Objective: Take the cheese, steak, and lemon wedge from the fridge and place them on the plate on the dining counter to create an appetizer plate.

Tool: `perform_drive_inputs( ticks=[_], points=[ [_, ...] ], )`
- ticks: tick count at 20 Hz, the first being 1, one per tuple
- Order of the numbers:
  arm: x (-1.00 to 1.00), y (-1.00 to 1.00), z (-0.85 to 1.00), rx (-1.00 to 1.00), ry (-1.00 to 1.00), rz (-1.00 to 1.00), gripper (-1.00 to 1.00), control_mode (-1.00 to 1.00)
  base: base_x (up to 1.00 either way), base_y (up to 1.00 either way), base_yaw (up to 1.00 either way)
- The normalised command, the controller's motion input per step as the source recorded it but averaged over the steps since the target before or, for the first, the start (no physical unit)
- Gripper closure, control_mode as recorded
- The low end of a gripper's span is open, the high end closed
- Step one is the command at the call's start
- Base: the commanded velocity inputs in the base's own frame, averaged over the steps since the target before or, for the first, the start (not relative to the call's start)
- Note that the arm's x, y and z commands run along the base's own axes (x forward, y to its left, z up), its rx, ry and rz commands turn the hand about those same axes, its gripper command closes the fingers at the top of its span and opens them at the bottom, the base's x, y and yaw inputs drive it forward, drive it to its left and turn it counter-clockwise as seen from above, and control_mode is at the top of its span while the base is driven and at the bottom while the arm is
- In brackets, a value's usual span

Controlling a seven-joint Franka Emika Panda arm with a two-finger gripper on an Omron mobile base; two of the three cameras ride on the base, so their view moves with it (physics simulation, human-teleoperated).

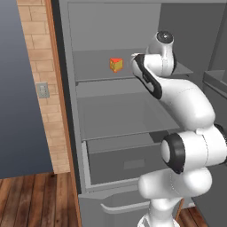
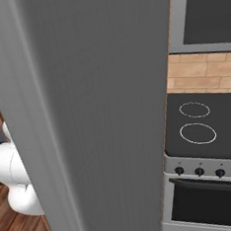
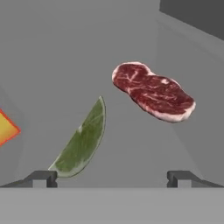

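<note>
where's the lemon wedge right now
In the hand view, the lemon wedge lies on the grey fridge shelf, just ahead of the left fingertip, between the cheese and the steak.

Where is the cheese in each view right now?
Left base view: cheese on the upper fridge shelf, left of the arm's wrist.
Right base view: not in it.
Hand view: orange corner at the left edge, left of the lemon wedge.
Shared landmark: that grey shelf.

To my left I see a brick wall (image 1: 42, 57) with a light switch (image 1: 42, 90) above wooden floor (image 1: 35, 199), and to my right a black-topped stove (image 2: 208, 129) with knobs (image 2: 199, 171).
</note>
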Motion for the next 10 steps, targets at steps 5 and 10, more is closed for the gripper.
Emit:
perform_drive_inputs(
  ticks=[5,10],
  points=[
    [0.48,0.02,-0.10,0.00,0.00,0.00,-1.00,-1.00,0.00,0.00,0.00],
    [0.41,0.17,-0.03,0.00,0.00,-0.03,-1.00,-1.00,0.00,0.00,0.00]
  ],
)
